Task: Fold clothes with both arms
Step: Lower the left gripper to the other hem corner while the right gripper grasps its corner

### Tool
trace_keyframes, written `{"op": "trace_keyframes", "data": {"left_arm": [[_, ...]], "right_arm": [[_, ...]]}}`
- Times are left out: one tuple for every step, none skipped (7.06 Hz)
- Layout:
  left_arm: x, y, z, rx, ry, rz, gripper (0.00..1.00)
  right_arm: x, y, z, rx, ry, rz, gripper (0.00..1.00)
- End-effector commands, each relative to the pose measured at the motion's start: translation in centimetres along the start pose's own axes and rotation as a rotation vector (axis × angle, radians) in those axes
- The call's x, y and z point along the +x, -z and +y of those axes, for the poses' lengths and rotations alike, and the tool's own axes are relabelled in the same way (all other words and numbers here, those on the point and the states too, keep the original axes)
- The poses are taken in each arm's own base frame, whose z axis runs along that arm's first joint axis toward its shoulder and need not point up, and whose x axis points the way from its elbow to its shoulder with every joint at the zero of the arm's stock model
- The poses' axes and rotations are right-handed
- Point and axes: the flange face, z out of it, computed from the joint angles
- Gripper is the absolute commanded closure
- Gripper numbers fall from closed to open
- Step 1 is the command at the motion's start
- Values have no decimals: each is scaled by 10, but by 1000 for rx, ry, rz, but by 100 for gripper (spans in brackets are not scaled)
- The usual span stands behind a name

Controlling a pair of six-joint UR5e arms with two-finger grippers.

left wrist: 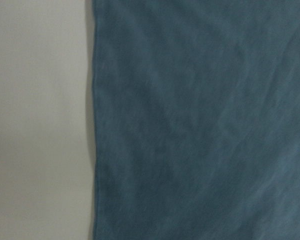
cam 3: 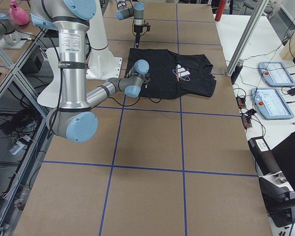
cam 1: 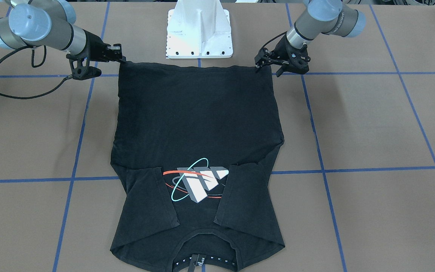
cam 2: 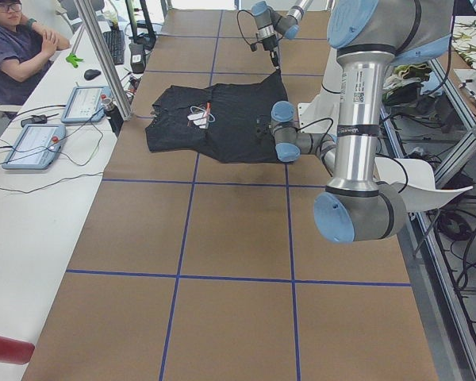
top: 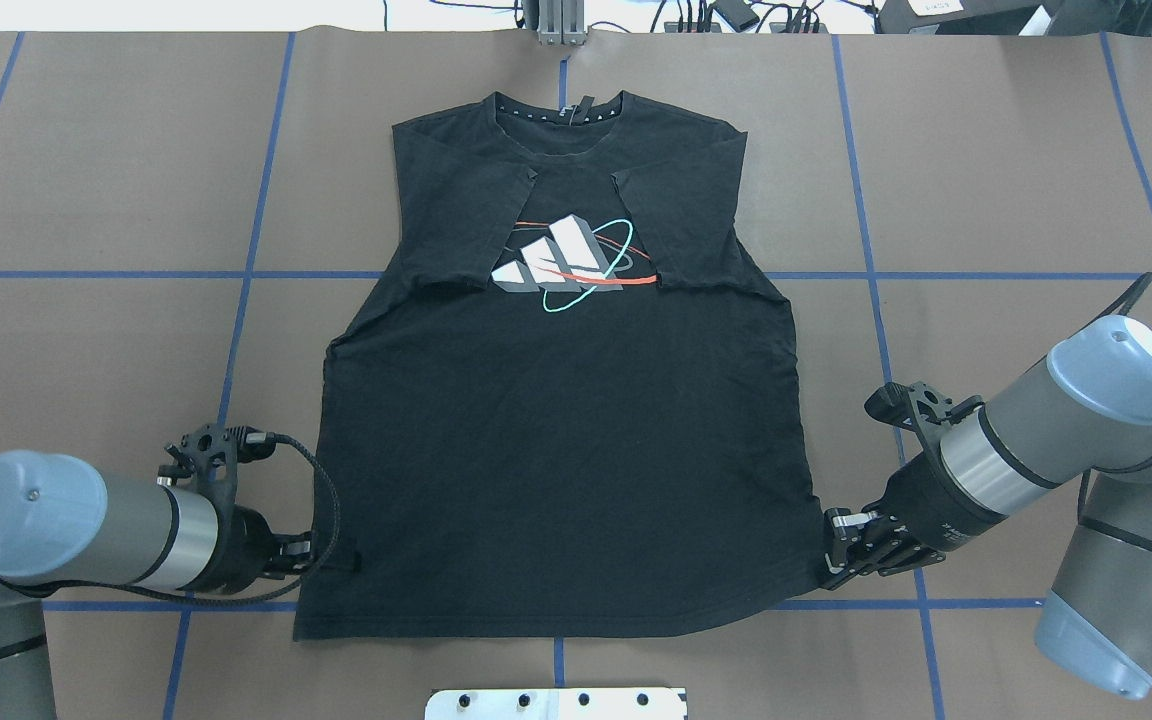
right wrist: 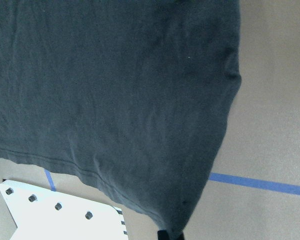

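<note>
Front-facing view: a brown paper-covered counter (cam 1: 372, 124) gridded with blue tape carries the black short-sleeved T-shirt (cam 1: 195, 121), lying print up with its sleeves folded inward. The right gripper (cam 1: 122, 59) pinches a hem corner and the left gripper (cam 1: 259, 67) is open at the other.

Overhead view: a white pedestal base (top: 556, 703) lies just beside the hem.

Left side view: a seated person (cam 2: 16, 48) at a white side bench (cam 2: 32, 198).

I got a blurred left wrist feed, T-shirt (left wrist: 190, 120) cloth and a pale grey surface. The front camera cropped its collar (cam 1: 202, 260); the right wrist view cropped the right gripper (right wrist: 164, 235).
</note>
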Motion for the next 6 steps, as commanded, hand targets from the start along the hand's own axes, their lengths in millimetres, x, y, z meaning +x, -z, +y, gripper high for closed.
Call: {"op": "trace_keyframes", "data": {"left_arm": [[-2, -11, 18, -31, 15, -13, 11], [0, -17, 27, -49, 14, -22, 11], [-1, -19, 29, -54, 14, -28, 11], [-2, -19, 29, -54, 15, -31, 11], [-4, -20, 29, -54, 16, -34, 11], [-5, -22, 29, -56, 20, -49, 11]], "right_arm": [[0, 1, 0, -1, 0, -2, 100], [0, 2, -1, 0, 0, -2, 100], [-1, 3, -1, 2, 0, -3, 100], [0, 2, -1, 2, -1, -2, 100], [-2, 3, -2, 4, 2, -6, 100], [-3, 3, -2, 4, 4, -7, 100]]}}
